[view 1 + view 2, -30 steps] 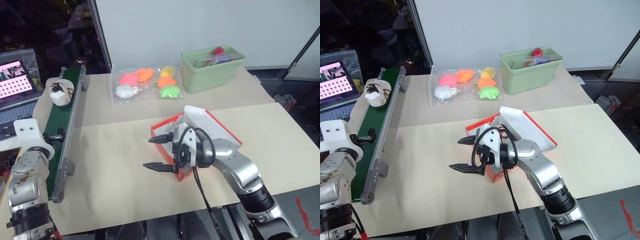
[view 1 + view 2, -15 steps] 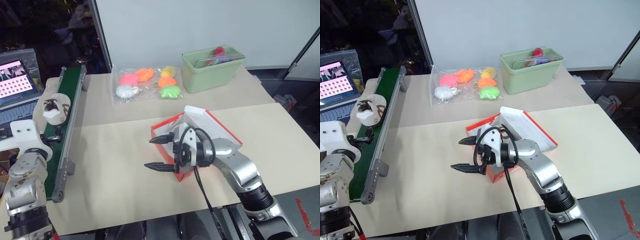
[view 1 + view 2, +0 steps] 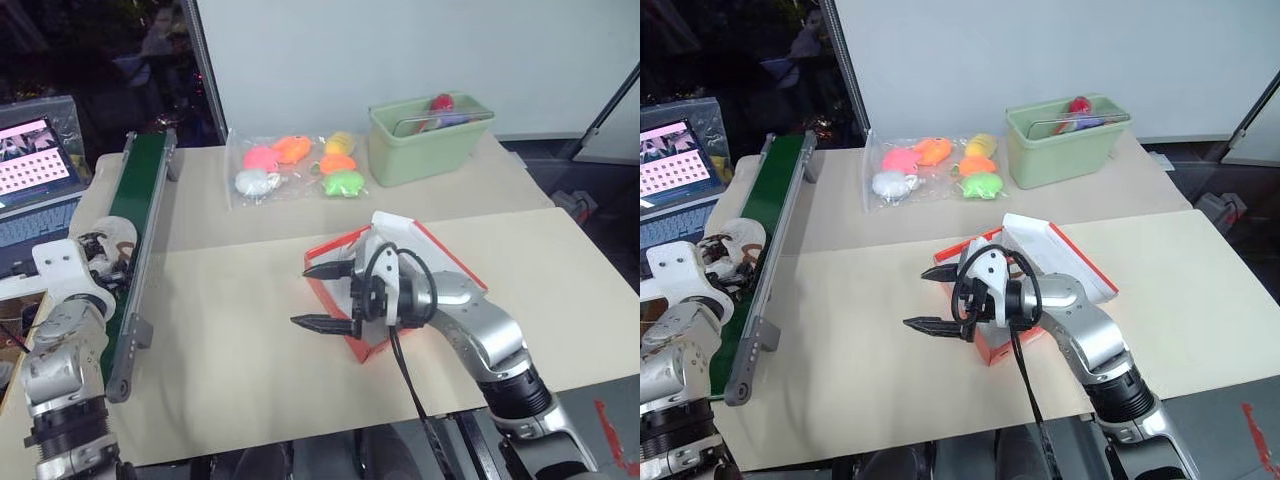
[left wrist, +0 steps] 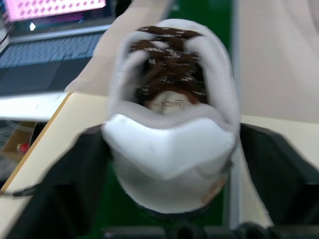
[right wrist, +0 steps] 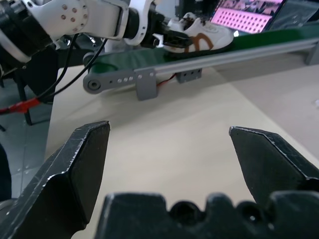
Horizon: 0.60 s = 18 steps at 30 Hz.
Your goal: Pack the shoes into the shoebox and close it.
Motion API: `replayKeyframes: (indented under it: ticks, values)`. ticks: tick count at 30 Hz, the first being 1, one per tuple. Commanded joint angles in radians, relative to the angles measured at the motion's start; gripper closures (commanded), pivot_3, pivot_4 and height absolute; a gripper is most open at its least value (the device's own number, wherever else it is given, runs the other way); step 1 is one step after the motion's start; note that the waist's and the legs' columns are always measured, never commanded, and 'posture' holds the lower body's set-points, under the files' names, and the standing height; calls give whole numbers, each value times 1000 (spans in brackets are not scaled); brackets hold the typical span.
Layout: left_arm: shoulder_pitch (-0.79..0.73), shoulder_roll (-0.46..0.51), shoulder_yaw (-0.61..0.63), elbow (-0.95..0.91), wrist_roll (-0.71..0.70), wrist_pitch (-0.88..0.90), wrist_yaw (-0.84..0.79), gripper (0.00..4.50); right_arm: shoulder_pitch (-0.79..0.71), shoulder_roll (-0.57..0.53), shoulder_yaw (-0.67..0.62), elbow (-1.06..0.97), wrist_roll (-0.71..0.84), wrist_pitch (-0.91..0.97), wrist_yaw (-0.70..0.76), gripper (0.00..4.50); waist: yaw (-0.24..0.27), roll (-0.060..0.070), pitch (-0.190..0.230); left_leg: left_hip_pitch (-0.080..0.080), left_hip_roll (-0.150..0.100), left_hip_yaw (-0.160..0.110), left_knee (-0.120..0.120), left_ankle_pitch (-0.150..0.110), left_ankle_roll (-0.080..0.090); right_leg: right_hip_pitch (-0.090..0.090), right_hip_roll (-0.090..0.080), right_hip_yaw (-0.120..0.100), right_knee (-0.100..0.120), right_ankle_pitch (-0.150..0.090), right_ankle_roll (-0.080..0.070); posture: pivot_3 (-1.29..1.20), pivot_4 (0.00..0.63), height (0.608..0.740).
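Left gripper (image 4: 169, 189) straddles the sneaker (image 4: 172, 114) on the green belt (image 3: 135, 215), seemingly not yet clamped; right gripper (image 3: 325, 297) gapes empty beside the shoebox (image 3: 420, 250).

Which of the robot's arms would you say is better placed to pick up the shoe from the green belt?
Left: its gripper already straddles the shoe, while the right gripper hangs open by the shoebox.

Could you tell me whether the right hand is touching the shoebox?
Cannot tell: in the head views the right hand overlaps the shoebox's near edge, and no gap or contact shows plainly.
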Motion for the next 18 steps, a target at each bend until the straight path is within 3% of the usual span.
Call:
replayKeyframes:
  ticks: [1, 2, 6, 9, 14, 16, 18]
  values:
    - [-46, 4, 6, -43, -23, 27, 6, 2119, -29, 3, -32, -39, 30, 11, -13, 0, 6, 0, 0, 0, 0, 0, 0, 0, 0, 0, 0, 0, 0, 0, 0, 0, 150, 740]
    - [-53, 7, 2, -42, -19, 27, 8, 2460, -34, 5, -35, -35, 31, 13, -16, 0, 8, 0, 0, 0, 0, 0, 0, 0, 0, 0, 0, 0, 0, 0, 0, 0, 150, 740]
    - [-68, 15, -14, -51, 3, 3, 17, 2460, -47, 17, -46, -19, 32, 22, -42, 0, 10, 0, 0, -1, 0, 0, 0, 0, 0, 0, 0, -1, -2, 0, 0, 0, 150, 740]
    - [-67, 56, -92, -95, 101, -106, 23, 2460, -64, 38, -60, 8, 35, 37, -77, 0, 9, -1, 0, -2, 0, 0, 0, -1, 0, 0, 0, 0, -4, 0, 0, 0, 150, 740]
    - [-92, 71, -219, -189, 225, -282, 30, 2460, -149, 136, -142, 129, 54, 135, -238, 0, 10, -2, 1, -5, 0, 0, -1, -2, -1, -3, 0, 0, -5, 0, -1, 0, 150, 740]
    - [-113, 33, -239, -219, 201, -297, 15, 2460, -182, 185, -196, 175, 94, 195, -299, 0, 10, -2, 1, -6, 1, 0, -1, -2, -1, -4, 0, 0, -5, 1, -1, 0, 150, 740]
    - [-138, -49, -262, -278, 64, -261, -46, 2460, -233, 260, -303, 241, 189, 295, -394, 0, 10, -2, 1, -7, 1, 0, -2, -2, -1, -5, 0, 0, -6, 1, -1, 0, 150, 740]
